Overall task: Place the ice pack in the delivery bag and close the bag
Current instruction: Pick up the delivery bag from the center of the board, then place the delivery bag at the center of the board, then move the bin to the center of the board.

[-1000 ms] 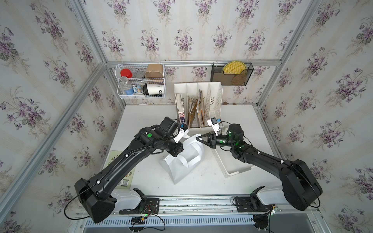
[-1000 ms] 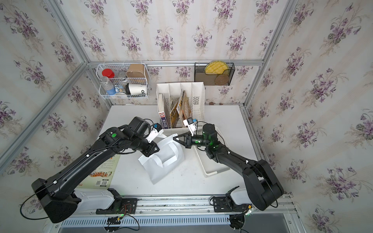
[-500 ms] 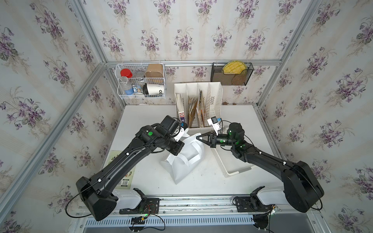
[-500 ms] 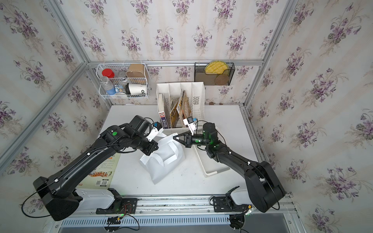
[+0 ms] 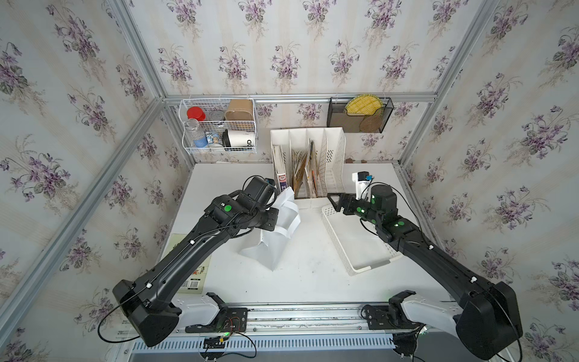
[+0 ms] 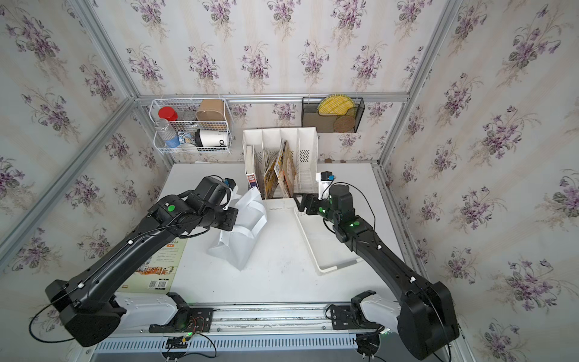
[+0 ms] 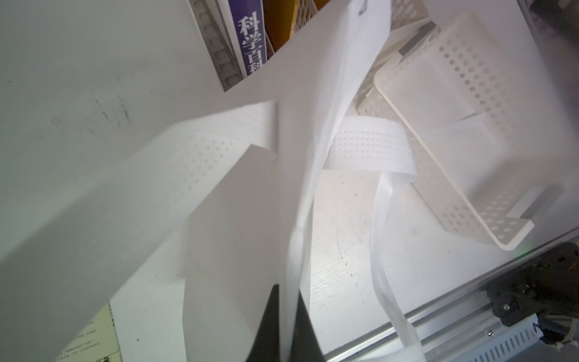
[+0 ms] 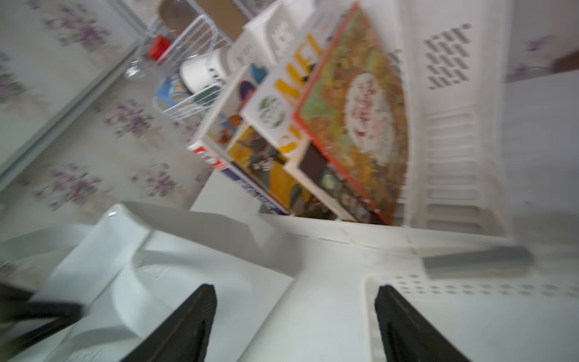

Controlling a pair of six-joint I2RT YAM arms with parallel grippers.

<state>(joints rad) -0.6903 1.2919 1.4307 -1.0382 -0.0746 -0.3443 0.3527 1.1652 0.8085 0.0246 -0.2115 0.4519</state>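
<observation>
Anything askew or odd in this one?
The delivery bag slumps sideways, its fabric pinched flat in the shut left end effector, so no open mouth shows. The white basket lies skewed and looks empty; no ice pack shows in any view.

One delivery bag [image 5: 269,250] (two handles [image 5: 289,221]), one basket [image 5: 338,241], one magazine rack [image 5: 332,156], two wall racks [image 5: 219,125], two arms [image 5: 194,250].

A mock home in a lab cell: floral wallpaper [image 5: 282,47] on aluminium framing [image 5: 297,97], white table [image 5: 313,275].
</observation>
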